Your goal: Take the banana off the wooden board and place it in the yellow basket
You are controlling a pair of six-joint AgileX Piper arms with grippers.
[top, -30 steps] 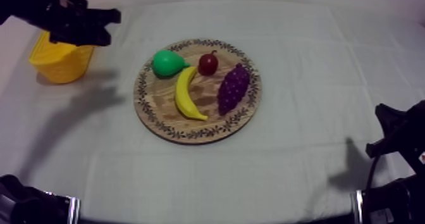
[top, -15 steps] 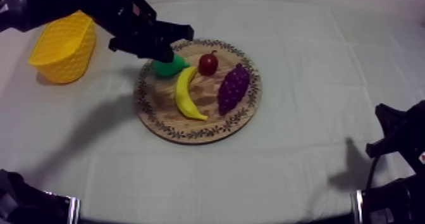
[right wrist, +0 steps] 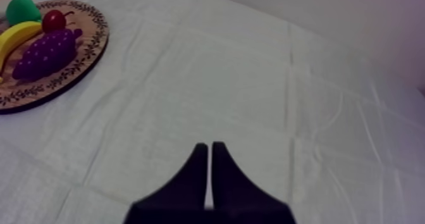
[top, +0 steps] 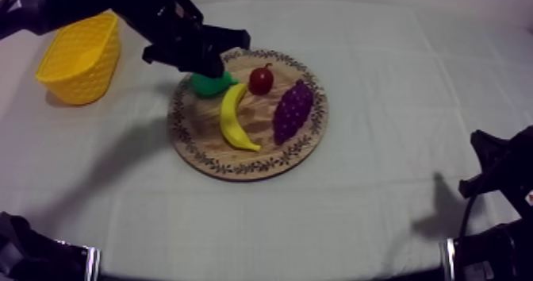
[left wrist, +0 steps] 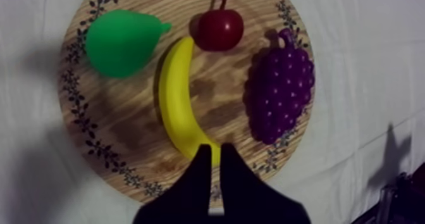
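Light is dim, cool and diffuse over the cloth, which we see greying toward the table's far edge in the top view. The left arm throws a broad, soft shadow on the cloth beside the wooden board. In the left wrist view each fruit casts its shadow to the same side. We log a faint sheen along the banana. In the right wrist view the cloth is brighter, with shallow crease shadows.

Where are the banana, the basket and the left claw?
banana (left wrist: 176, 100), left wrist view, middle of its curve.
basket (top: 75, 84), top view, its near side wall.
left claw (left wrist: 215, 149), left wrist view, midway between its fingertips.
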